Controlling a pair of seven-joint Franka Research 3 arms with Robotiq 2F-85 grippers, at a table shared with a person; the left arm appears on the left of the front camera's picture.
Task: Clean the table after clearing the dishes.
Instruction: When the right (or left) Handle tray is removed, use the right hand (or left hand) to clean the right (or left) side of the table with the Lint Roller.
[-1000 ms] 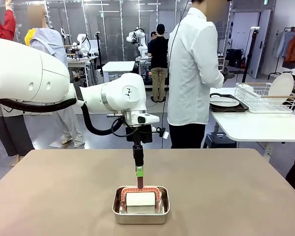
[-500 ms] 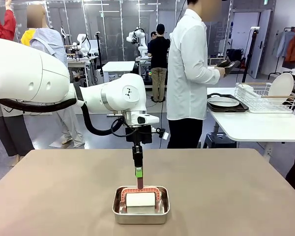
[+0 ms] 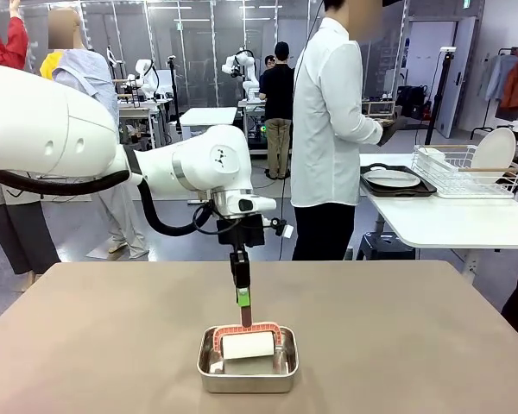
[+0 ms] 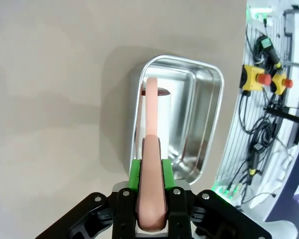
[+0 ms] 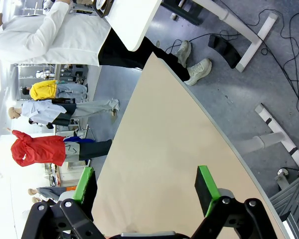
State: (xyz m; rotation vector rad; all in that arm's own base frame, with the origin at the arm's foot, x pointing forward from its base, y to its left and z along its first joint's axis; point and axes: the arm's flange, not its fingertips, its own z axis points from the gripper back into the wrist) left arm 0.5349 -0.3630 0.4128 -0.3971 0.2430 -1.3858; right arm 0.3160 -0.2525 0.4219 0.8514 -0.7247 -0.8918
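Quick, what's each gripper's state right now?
Left gripper: shut on the roller handle.
Right gripper: open, holding nothing.

Grey floor (image 3: pixel 69 246); white side table (image 3: pixel 466 222) right, wire dish rack (image 3: pixel 440 174) on it; clothes rail (image 3: pixel 511 78) behind.

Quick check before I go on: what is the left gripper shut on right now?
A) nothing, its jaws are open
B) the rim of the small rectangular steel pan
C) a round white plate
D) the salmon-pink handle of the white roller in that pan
D: the left gripper has its green pads pressed on either side of the salmon-pink handle, which runs down to the white roller in the small rectangular steel pan.
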